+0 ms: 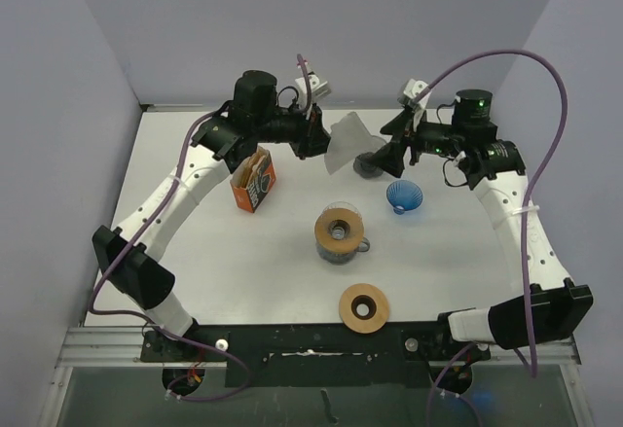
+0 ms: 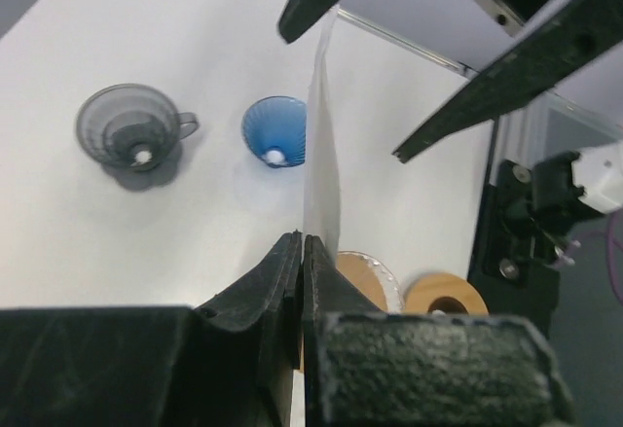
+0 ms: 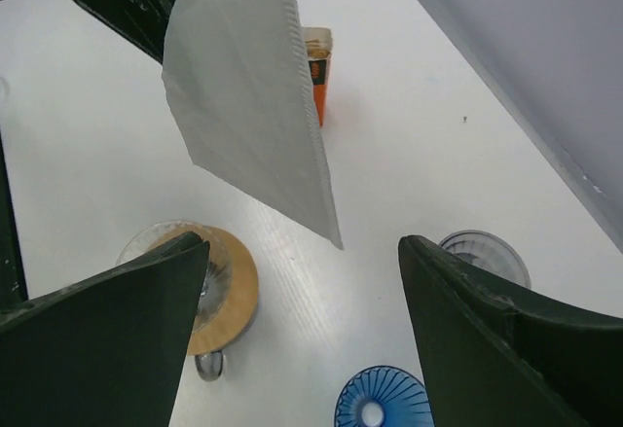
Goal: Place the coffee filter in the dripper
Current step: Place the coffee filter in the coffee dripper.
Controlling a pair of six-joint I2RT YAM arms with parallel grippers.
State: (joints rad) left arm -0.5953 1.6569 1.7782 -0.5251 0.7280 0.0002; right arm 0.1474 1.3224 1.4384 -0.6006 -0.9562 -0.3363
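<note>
Top external view puts the white paper cone filter (image 1: 348, 142) in the air above the far part of the white desk (image 1: 224, 271), between the two hands and clear of every dripper. Your left hand (image 2: 300, 247) is clenched flat on one edge of the filter. Your right hand (image 3: 302, 330) stands wide open, its fingers either side of the sheet and touching nothing.

Treat the filter as nearly weightless and limp. It is thin paper that, by my judgement, will flutter, bend under its own span and crease or tear if pinched hard or tugged from two sides. The crimped seam along its edge looks like the stiffest place to hold; the plain middle would just buckle.

Below it wait the blue ribbed dripper (image 1: 404, 195), the grey translucent dripper (image 1: 370, 164) half hidden under your right hand, and the glass dripper with a wooden collar (image 1: 340, 232). Lower it point first, since a folded sheet probably needs opening to sit in a cone.
</note>
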